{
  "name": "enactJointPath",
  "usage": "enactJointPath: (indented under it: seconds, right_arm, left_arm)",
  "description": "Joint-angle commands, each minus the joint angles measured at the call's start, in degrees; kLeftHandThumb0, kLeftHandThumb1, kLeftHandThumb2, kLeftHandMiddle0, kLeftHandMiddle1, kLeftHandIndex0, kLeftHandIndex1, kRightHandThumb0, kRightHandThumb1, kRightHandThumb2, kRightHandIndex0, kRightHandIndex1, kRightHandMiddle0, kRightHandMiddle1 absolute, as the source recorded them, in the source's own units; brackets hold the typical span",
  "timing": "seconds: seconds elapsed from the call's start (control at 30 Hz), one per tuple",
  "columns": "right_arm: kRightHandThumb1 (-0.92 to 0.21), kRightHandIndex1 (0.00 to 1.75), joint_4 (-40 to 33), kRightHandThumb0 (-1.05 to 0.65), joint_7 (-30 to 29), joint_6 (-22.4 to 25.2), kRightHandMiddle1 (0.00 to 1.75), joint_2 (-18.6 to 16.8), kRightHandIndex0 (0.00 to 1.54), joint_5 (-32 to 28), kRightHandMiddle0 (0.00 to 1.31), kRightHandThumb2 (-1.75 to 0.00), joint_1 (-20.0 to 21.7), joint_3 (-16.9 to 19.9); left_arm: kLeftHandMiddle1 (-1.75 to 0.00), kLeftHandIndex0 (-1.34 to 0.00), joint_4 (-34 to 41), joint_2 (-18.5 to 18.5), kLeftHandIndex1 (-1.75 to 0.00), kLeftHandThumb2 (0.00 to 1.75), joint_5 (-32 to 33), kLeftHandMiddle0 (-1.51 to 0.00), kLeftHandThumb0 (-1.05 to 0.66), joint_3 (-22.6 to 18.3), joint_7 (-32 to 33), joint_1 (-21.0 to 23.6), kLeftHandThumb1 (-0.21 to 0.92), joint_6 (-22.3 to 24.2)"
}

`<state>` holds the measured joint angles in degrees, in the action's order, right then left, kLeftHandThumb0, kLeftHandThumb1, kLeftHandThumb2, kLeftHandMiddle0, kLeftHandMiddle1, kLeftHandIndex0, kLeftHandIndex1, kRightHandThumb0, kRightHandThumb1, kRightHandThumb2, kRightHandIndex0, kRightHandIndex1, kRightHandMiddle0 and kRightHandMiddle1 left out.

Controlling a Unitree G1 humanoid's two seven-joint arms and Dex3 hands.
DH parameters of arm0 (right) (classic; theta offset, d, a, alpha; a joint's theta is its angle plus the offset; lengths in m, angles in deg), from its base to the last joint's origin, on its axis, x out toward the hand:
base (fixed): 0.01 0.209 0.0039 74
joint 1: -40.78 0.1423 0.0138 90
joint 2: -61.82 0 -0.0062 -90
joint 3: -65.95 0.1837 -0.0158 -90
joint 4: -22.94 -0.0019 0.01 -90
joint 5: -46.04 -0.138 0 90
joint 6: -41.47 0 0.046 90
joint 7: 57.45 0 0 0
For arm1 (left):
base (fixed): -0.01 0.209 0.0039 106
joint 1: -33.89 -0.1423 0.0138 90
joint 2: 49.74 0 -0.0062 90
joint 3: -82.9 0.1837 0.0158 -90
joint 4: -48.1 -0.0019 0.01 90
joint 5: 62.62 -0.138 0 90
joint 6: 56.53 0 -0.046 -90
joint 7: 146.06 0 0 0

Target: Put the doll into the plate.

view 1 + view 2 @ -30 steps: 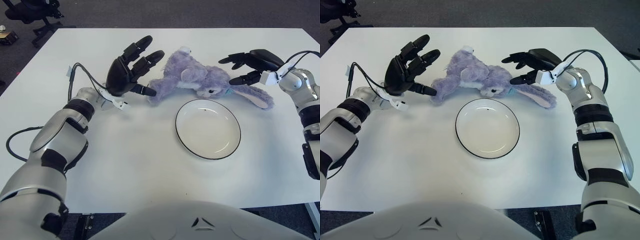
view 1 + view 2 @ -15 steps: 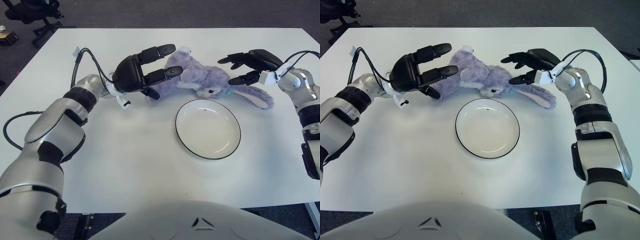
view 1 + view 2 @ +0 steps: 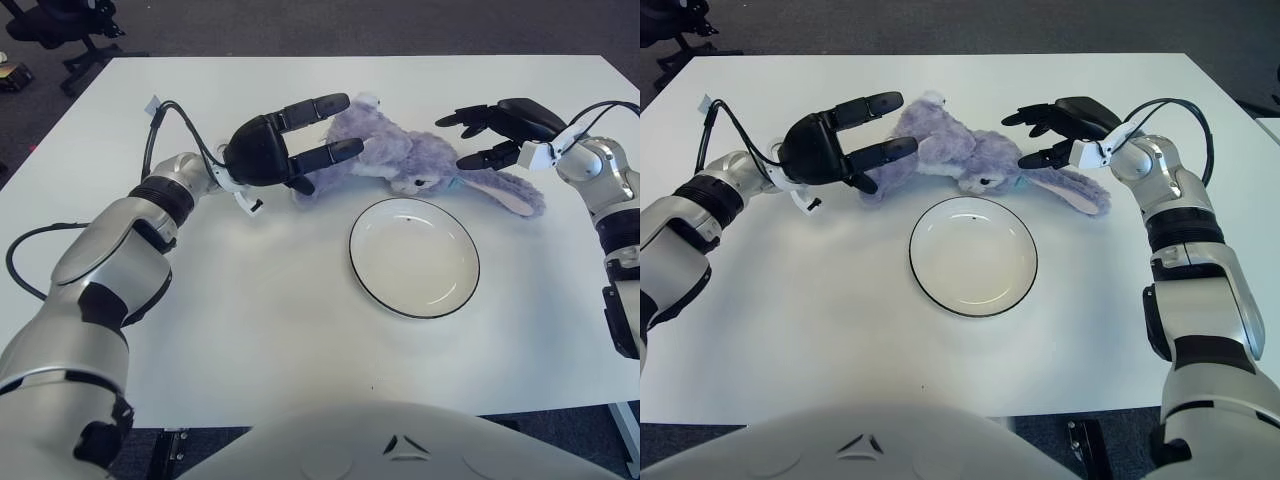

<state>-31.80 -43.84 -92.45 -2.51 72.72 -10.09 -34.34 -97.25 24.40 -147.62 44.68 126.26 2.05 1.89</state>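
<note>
Purple doll [image 3: 405, 158] lies behind plate [image 3: 414, 257] — left hand [image 3: 290, 148] and right hand [image 3: 495, 133] spread beside it; no writing legible.

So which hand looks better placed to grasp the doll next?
Probably the left hand: its open fingers already bracket the doll at its body end, while the right hand hovers open by the ears.

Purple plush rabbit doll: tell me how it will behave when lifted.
The purple plush rabbit doll sprawls flat with its ear trailing, so it will probably sag. Its fuzzy fabric should resist slipping. The left hand and right hand flank it, suggesting support at both ends.
</note>
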Motion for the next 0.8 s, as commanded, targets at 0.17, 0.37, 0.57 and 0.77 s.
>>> enactJointPath:
  seconds: [0.17,0.37,0.57,0.77]
  right_arm:
    - [-0.92,0.01,-9.7,-0.71,-1.2,3.0,0.0,0.5,0.5,-0.3,0.49,-0.46,-6.7,2.1]
    - [-0.92,0.0,-25.5,-0.82,4.5,17.8,0.0,-1.7,0.27,-1.2,0.34,-0.39,-13.6,2.9]
    - [-0.92,0.0,-29.4,-0.84,5.8,21.7,0.0,-2.1,0.24,-1.0,0.31,-0.37,-15.2,2.9]
    - [-0.92,0.0,-34.8,-0.9,7.0,25.8,0.0,-3.6,0.22,0.1,0.3,-0.39,-17.8,1.9]
  left_arm:
    - [-0.02,-0.29,-0.3,0.0,-0.08,0.29,-0.2,-0.43,-0.6,0.4,0.2,0.7,0.92,0.8]
    - [-0.03,-0.29,-0.8,0.9,-0.07,0.27,0.2,-0.45,-0.58,-0.1,0.2,0.2,0.92,2.7]
    - [-0.03,-0.3,-0.8,1.0,-0.07,0.26,0.3,-0.46,-0.58,0.1,0.2,0.2,0.92,3.0]
    - [-0.03,-0.31,-1.0,1.3,-0.06,0.24,0.4,-0.48,-0.57,0.1,0.2,0.3,0.92,3.2]
